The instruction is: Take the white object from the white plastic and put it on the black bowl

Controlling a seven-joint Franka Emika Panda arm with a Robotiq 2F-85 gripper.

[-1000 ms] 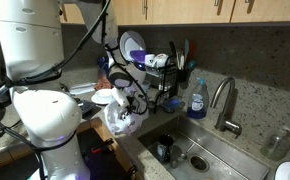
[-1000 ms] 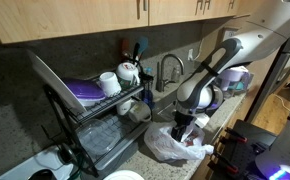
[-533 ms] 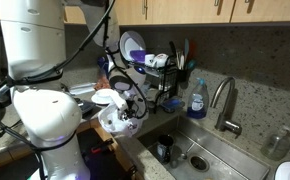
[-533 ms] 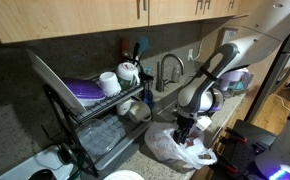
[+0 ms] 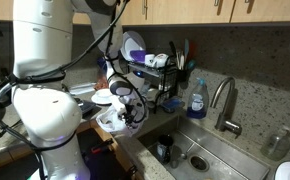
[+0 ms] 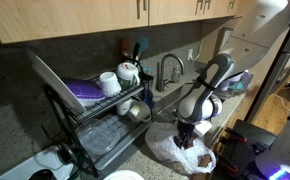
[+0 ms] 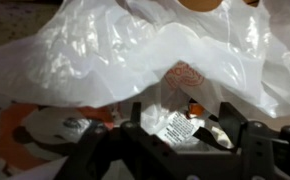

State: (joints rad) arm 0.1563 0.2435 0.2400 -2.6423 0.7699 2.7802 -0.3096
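A robot gripper (image 6: 186, 138) dips into a crumpled white plastic bag (image 6: 165, 152) on the counter, at lower centre in an exterior view, just right of a dish rack (image 6: 95, 125). In the wrist view its dark fingers (image 7: 135, 120) stand spread apart, unclenched. A small white labelled packet (image 7: 175, 127) lies between them inside the bag.

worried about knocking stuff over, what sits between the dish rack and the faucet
A blue bottle stands between the dish rack and the faucet, seen in an exterior view.
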